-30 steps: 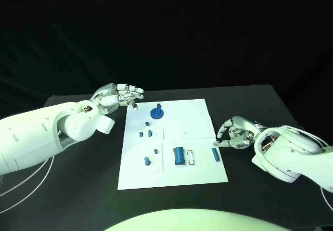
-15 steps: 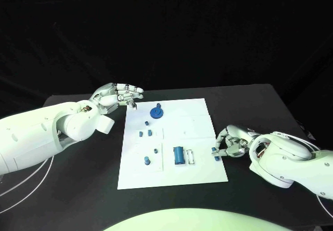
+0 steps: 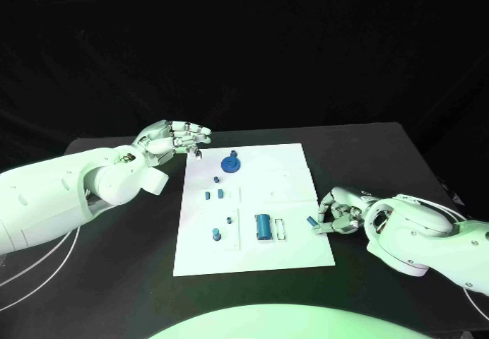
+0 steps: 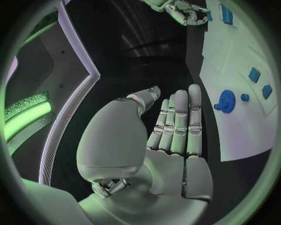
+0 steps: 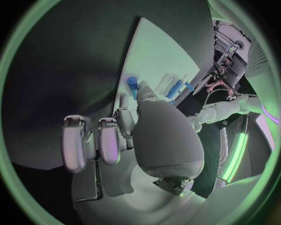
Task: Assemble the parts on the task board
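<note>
Task board (image 3: 267,212) lies flat in the middle of our black table (image 3: 122,282), a white plate with small blue parts scattered across it. From the head view we see a blue gear (image 3: 231,165) near its far end, a blue cylinder (image 3: 264,226) lying in the near half, and several smaller blue pieces (image 3: 216,233) along the board's left side.

Our right robot hand (image 3: 336,212) sits at the board's right edge, fingers curled in around a small blue peg (image 3: 313,222) that touches the board there. The right wrist view agrees with the head view: a blue tip (image 5: 133,82) showing just past the thumb and fingertips (image 5: 124,114), with the board (image 5: 158,56) stretching away beyond. We judge the peg to be pinched, though the exact contact is partly hidden.

Our left robot hand (image 3: 173,138) hovers off the board's far left corner, above the table. In the head view its fingers look loosely curled; the left wrist view shows them lying straight and side by side (image 4: 178,124), with nothing in the palm. That same view also catches the gear (image 4: 226,101) on the board (image 4: 234,70), apart from the fingers, and the right robot hand (image 4: 184,11) far off.
</note>
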